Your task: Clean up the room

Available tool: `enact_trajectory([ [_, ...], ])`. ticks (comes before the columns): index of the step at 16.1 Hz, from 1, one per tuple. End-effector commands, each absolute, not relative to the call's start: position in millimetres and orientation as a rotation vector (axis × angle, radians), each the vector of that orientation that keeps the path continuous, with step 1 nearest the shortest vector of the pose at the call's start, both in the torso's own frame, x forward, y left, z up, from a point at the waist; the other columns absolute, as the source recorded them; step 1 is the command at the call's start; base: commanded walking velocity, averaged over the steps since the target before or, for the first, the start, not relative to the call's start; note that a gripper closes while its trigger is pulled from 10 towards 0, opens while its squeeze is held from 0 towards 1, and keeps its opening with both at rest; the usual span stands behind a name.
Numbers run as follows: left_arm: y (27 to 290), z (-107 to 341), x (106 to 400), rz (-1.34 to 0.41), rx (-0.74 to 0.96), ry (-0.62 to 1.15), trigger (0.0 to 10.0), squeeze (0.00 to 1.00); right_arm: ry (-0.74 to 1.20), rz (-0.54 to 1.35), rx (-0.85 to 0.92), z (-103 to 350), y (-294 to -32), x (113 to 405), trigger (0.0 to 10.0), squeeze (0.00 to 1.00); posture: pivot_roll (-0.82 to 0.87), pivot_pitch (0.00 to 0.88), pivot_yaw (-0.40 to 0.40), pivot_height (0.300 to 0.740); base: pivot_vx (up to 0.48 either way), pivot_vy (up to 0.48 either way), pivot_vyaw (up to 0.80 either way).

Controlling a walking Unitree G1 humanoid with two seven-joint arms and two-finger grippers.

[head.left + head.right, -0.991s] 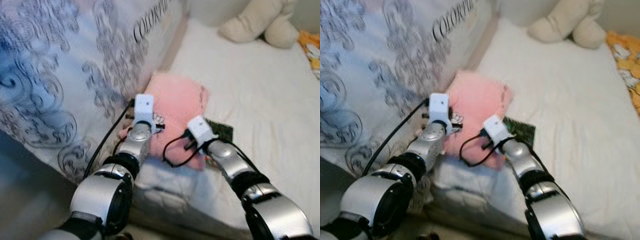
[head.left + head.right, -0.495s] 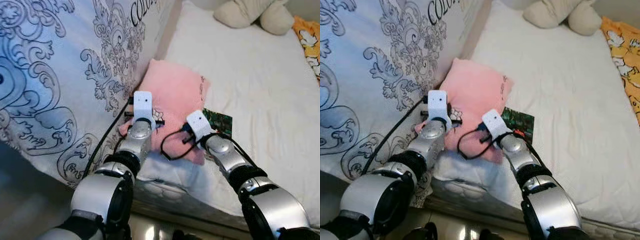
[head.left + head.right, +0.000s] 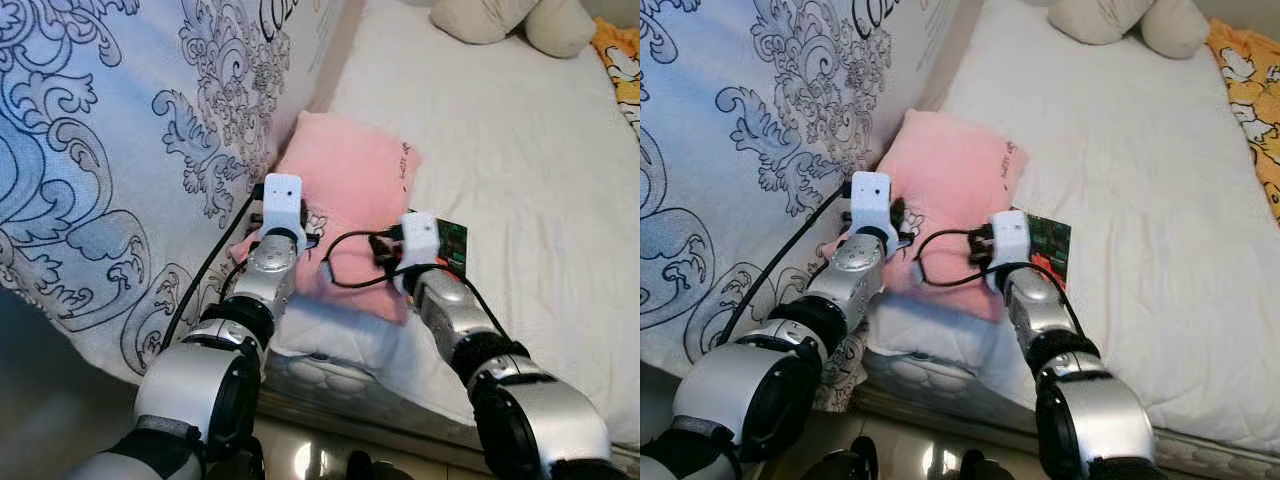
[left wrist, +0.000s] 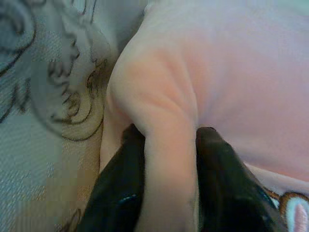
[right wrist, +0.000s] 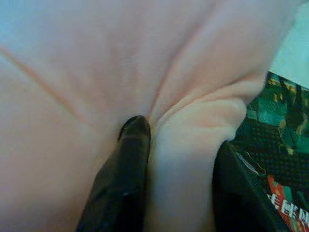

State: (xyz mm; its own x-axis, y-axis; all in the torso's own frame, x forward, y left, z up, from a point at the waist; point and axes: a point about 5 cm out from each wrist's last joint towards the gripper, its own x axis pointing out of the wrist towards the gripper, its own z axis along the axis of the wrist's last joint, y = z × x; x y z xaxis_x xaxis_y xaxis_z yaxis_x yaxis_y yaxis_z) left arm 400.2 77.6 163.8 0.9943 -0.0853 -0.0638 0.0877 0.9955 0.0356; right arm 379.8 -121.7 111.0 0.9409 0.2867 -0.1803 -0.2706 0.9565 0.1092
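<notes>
1. Two claws are clamped on one pink pillow (image 3: 345,195), which lies at the centre of the eye views on the white bed (image 3: 520,150), its upper-left edge against the large patterned duvet (image 3: 110,130) at the left of the frame.
2. In the left wrist view, the left claw (image 4: 169,159) is seen pinching a ridge of pink fabric between its two black fingers (image 4: 120,183); in the left eye view it sits at the pillow's lower-left corner.
3. In the right wrist view, the right claw (image 5: 181,159) is seen closed on a similar fold at the pillow's lower-right corner, with one finger (image 5: 125,164) pressed into the crease.
4. A dark green printed card or packet (image 3: 452,243) lies on the sheet just beside the right claw, partly under the pillow's edge; it is best left undisturbed as the pillow is raised.
5. A good lift is judged to need both wrists raised together and level, so that the soft filling does not sag and pull a fold free.
6. Only thin fabric ridges are held, so a slow, even pull is advisable; a jerk is likely to slip the cloth out.
7. A cream plush toy (image 3: 505,18) at the top of the frame and an orange printed cloth (image 3: 622,60) at the upper right are well apart from the work.
</notes>
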Motion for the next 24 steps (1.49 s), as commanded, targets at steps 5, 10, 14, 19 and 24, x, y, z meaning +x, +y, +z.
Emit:
enact_trajectory([
  [5,63,200,403,-0.243,0.232,-0.156,10.0,1.0,0.096,0.163,0.132,97,-145,363,10.0,1.0,0.01,0.156,-0.067,0.74,0.0,0.0,0.0],
  [10,85,174,397,-0.282,0.274,-0.107,10.0,1.0,0.025,0.145,0.177,96,-144,350,10.0,1.0,0.0,0.045,-0.036,0.74,0.0,0.0,0.0],
  [14,98,167,385,-0.306,0.28,-0.178,10.0,1.0,-0.061,0.11,0.184,114,-156,351,10.0,1.0,0.02,0.0,-0.042,0.74,0.0,0.0,0.0],
  [19,83,135,339,-0.503,0.176,-0.165,10.0,1.0,-0.151,-0.035,0.13,108,-163,295,10.0,1.0,0.02,0.0,-0.022,0.74,0.0,0.0,0.0],
  [24,117,115,319,-0.446,0.08,-0.068,10.0,0.0,-0.004,-0.129,0.072,74,-172,242,10.0,1.0,-0.02,0.0,-0.04,0.74,0.0,-0.096,0.0],
])
